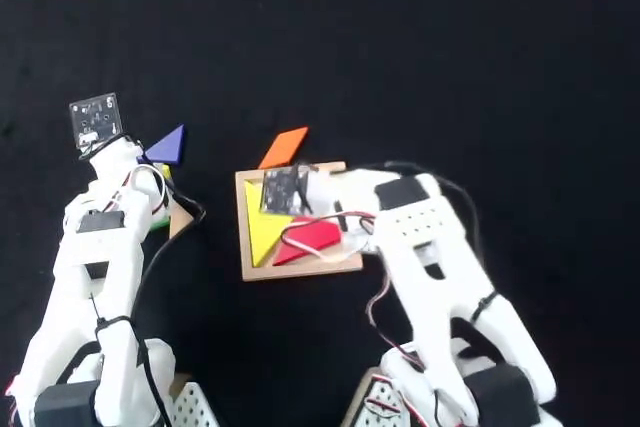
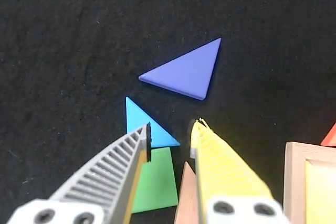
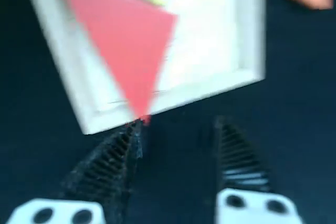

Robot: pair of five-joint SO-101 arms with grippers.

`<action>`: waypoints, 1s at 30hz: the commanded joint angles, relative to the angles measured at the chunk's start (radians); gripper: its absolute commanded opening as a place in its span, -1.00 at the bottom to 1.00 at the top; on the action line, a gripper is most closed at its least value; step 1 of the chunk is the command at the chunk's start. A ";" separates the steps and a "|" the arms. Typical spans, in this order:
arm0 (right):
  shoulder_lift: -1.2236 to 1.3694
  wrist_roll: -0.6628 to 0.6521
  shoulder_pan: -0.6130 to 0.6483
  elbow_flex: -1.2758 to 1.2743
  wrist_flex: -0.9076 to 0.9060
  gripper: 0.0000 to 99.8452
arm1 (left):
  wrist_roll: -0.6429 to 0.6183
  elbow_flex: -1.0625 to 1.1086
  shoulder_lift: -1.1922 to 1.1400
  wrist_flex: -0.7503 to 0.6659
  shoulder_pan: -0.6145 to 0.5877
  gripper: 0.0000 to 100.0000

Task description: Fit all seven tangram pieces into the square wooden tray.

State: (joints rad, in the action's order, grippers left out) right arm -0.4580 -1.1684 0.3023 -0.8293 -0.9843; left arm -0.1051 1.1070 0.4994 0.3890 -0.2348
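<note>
Hovering over loose pieces on the black table (image 1: 450, 67), the left gripper (image 2: 171, 128) stands open with nothing held, its grey and yellow fingers parted above the corner of a light blue triangle (image 2: 143, 123). A green square (image 2: 156, 184) lies just beside that triangle, partly under the grey finger, and a tan piece (image 2: 186, 200) shows beside the square, next to the yellow finger. A larger blue triangle (image 2: 186, 71) lies flat a little apart from them, farther from the arm. The tray (image 1: 300, 269) sits at mid-table between the two arms, holding a yellow triangle (image 1: 262, 227) and a red triangle (image 1: 312, 239). An orange piece (image 1: 284, 147) lies on the table just outside the tray's far rim. The right gripper (image 3: 178, 123) is at the tray's right edge, its black fingers spread wide and empty; in the right wrist view the red triangle's tip lies across the rim, right at one fingertip.
</note>
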 commanded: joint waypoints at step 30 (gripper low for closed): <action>0.216 0.075 0.227 -0.071 0.155 -0.98 | 0.005 0.001 0.018 -0.017 -0.008 -0.71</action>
State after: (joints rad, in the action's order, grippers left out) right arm -0.2371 -1.1086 0.4818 -0.9091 -0.8155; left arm -0.1051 1.1070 0.4994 0.3890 -0.2348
